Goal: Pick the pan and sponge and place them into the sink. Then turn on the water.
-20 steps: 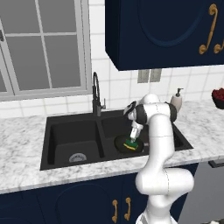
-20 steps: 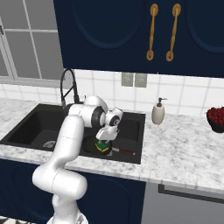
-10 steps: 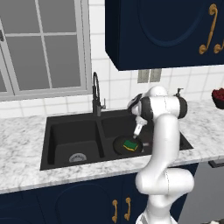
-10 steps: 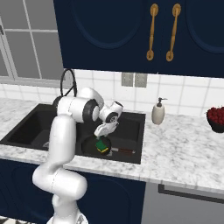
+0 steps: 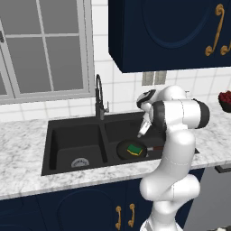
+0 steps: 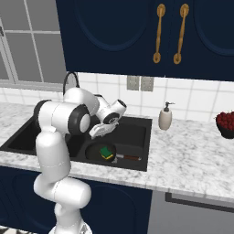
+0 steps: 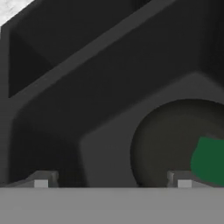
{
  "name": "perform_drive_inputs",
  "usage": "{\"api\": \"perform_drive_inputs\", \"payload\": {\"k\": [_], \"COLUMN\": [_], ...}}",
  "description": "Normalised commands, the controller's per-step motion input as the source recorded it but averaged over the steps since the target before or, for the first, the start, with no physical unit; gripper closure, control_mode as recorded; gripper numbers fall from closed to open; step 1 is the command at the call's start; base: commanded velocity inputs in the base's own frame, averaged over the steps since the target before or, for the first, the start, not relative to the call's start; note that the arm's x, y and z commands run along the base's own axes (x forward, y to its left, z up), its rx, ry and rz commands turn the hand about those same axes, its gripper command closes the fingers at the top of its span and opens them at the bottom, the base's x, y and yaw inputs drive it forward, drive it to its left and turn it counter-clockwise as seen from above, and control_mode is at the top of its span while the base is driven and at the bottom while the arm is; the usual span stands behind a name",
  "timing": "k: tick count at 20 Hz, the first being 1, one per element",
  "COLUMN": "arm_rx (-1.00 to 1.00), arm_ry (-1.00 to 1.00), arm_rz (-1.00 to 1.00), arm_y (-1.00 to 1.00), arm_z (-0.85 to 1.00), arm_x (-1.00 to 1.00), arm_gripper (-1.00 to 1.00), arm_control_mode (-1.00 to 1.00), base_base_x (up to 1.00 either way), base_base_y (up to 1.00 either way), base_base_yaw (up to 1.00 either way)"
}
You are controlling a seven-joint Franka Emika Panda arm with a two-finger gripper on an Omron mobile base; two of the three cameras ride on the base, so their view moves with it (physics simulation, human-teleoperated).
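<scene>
Left base view gives us the sink (image 5: 67, 135): in its right basin lies the pan (image 5: 124, 150), with the sponge (image 5: 134, 149) resting inside it. Above the sink's right basin our gripper (image 7: 112, 181) hangs with jaws spread wide, holding nothing. The faucet (image 5: 100, 97) stands behind the sink's divider.

The white arm rises from its base, bends at a dark elbow joint and reaches forward, its wrist tipped downward. The claw (image 5: 143, 131) hangs with its two light grey fingertips (image 7: 41, 180) spread wide apart, nothing between them.
</scene>
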Motion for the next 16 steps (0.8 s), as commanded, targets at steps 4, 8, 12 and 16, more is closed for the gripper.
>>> {"api": "perform_drive_inputs", "payload": {"k": [4, 8, 12, 16], "arm_rx": [0.23, 0.3, 0.31, 0.23], "arm_ry": [-0.05, 0.0, -0.01, -0.18], "arm_rz": [-0.19, -0.17, -0.17, -0.21], "arm_y": [0.02, 0.0, 0.0, 0.09], "arm_z": [0.52, 0.42, 0.81, 0.63], "arm_x": [-0.36, -0.42, -0.38, -0.51], "arm_gripper": [-1.0, -1.0, -1.0, -1.0], "arm_control_mode": [-1.0, -1.0, -1.0, -1.0], "base_base_x": [0.0, 0.0, 0.0, 0.0], "base_base_y": [0.0, 0.0, 0.0, 0.0], "base_base_yaw": [0.0, 0.0, 0.0, 0.0]}}
